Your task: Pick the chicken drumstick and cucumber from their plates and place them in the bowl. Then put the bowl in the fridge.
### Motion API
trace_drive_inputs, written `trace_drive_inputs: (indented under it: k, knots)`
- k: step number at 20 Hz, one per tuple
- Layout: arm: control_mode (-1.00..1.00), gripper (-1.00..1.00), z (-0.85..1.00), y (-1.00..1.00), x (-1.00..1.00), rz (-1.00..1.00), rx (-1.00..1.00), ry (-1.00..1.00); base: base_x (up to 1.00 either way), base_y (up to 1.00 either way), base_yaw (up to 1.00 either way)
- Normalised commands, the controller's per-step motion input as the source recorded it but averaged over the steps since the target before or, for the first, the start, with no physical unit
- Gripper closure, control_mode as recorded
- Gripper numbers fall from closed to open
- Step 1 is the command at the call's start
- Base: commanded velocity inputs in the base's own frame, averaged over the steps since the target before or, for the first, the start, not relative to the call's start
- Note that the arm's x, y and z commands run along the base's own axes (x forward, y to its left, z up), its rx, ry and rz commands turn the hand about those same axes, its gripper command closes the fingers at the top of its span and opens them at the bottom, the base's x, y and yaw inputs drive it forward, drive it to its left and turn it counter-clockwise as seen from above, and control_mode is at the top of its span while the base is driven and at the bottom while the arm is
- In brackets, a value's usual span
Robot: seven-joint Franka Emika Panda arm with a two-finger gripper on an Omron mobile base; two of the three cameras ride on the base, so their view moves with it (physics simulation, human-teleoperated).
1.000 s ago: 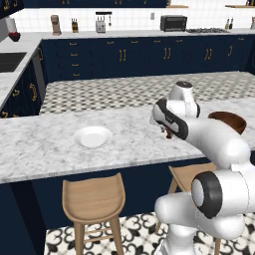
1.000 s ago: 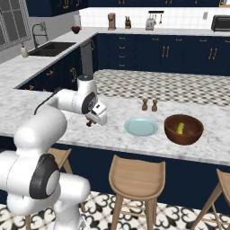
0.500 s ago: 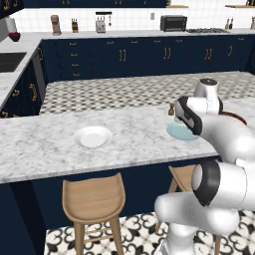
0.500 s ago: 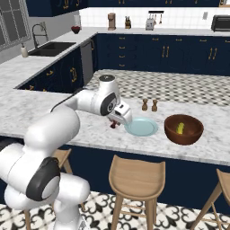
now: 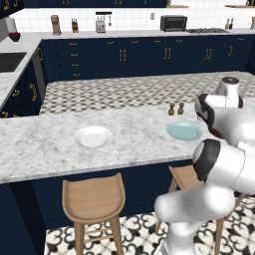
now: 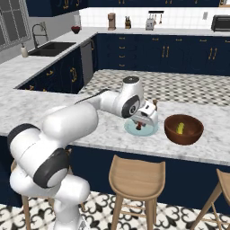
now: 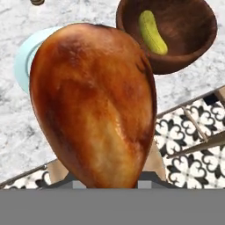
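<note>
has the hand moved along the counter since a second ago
Yes. In the right base view the hand, holding the chicken drumstick, went from left of the pale blue plate to above it, nearer the bowl.

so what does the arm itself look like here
A glossy white arm of rounded, bulbous segments, with dark grey to black rings and round caps at the joints. The boxy white hand ends in a gripper with small dark fingers. A thin dark line like a cable and dark markings on the hand are visible.
</note>
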Motion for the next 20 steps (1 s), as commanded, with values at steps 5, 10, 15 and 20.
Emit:
trace_drive_inputs:
  k: [5, 10, 15, 20]
  knots:
    - [-1.0, 1.0, 0.0, -1.0, 0.06, 0.07, 0.0, 0.0, 0.0, 0.0, 0.0]
    - [-1.0, 1.0, 0.0, -0.82, 0.32, 0.07, 0.0, 0.0, 0.0, 0.0, 0.0]
    - [-1.0, 1.0, 0.0, -0.49, 0.67, 0.05, 0.0, 0.0, 0.0, 0.0, 0.0]
    - [-1.0, 1.0, 0.0, -0.37, 0.51, 0.05, 0.0, 0.0, 0.0, 0.0, 0.0]
